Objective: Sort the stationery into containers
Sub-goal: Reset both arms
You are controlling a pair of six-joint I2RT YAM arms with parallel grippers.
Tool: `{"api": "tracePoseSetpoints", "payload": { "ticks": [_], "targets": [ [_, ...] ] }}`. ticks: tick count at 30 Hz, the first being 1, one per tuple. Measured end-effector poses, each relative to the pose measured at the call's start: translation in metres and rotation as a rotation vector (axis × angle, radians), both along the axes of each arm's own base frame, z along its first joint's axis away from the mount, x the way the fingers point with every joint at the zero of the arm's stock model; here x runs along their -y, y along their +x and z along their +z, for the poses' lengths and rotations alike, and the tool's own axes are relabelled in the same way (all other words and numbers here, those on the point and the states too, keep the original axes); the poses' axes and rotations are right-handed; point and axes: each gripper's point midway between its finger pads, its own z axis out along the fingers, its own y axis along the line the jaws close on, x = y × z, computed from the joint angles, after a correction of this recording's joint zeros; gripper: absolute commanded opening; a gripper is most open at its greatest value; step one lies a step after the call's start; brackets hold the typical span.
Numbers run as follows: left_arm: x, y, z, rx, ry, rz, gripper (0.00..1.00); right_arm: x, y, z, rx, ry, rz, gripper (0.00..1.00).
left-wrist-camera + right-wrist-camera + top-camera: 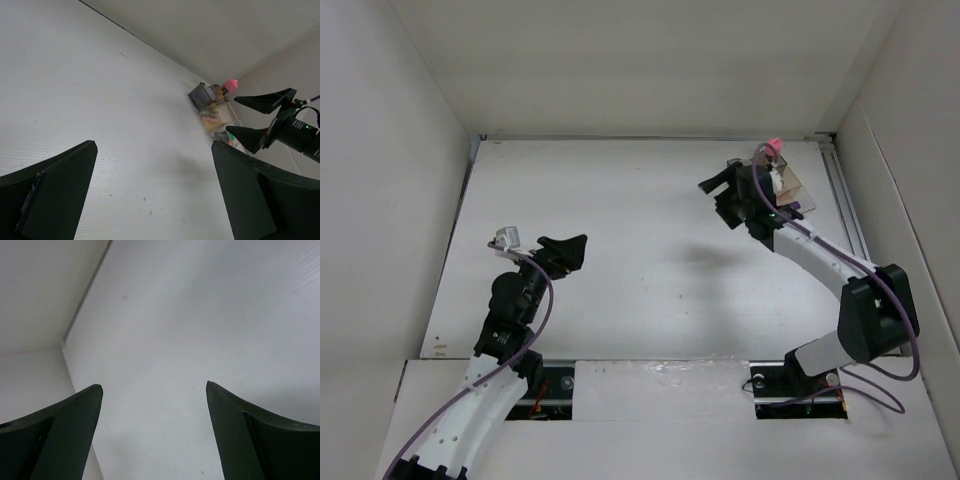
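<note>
The left gripper [154, 145] is spread wide with nothing between its fingers, and the right gripper [154, 386] is likewise released and empty, as is confirmed from the left wrist view.

The glue stick [230, 84] is found standing upright in the organizer [212, 110], its pink cap raised above the rim. The other items inside are too small to be told apart. The glue stick is judged light, stiff and smooth-sided. If it had to be moved, it would best be pinched across the barrel just under the cap. The organizer is thin clear plastic, probably light enough to be pushed by a careless nudge.

The organizer is set at the far right corner of the tabletop [640, 300], beside the right gripper and well apart from the left one. The tabletop is white, matte and finely ribbed. It is enclosed by plain white walls [410, 150], so little room is left around that corner.
</note>
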Motion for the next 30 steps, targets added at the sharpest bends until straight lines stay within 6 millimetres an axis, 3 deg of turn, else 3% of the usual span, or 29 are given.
{"api": "tracePoseSetpoints", "payload": {
  "ticks": [5, 8, 9, 10, 15, 19, 25, 29, 30],
  "targets": [
    [0.0, 0.0, -0.001, -0.009, -0.008, 0.0, 1.0, -0.077, -0.037, -0.018, -0.037, -0.027, 0.266, 0.79],
    [-0.002, 0.002, -0.007, -0.038, -0.019, 0.019, 1.0, -0.118, -0.067, -0.027, -0.05, -0.049, 0.439, 0.38],
    [-0.002, 0.002, -0.009, -0.049, -0.022, 0.021, 1.0, -0.13, -0.077, -0.03, -0.053, -0.055, 0.494, 0.0],
    [-0.002, 0.002, -0.011, -0.056, -0.027, 0.024, 1.0, -0.145, -0.091, -0.031, -0.056, -0.058, 0.562, 0.0],
    [-0.004, 0.005, -0.015, -0.082, -0.053, 0.048, 1.0, -0.175, -0.121, -0.024, -0.04, -0.055, 0.708, 0.0],
    [-0.005, 0.008, -0.021, -0.108, -0.06, 0.061, 1.0, -0.186, -0.132, -0.026, -0.034, -0.072, 0.753, 0.0],
    [-0.005, 0.01, -0.025, -0.129, -0.069, 0.071, 1.0, -0.2, -0.146, -0.046, -0.071, -0.096, 0.802, 0.0],
    [-0.001, 0.012, -0.016, -0.098, -0.086, 0.053, 1.0, -0.205, -0.153, -0.047, -0.071, -0.103, 0.823, 0.17],
    [0.0, 0.012, -0.014, -0.089, -0.089, 0.047, 1.0, -0.205, -0.154, -0.047, -0.07, -0.104, 0.827, 0.28]
  ]
}}
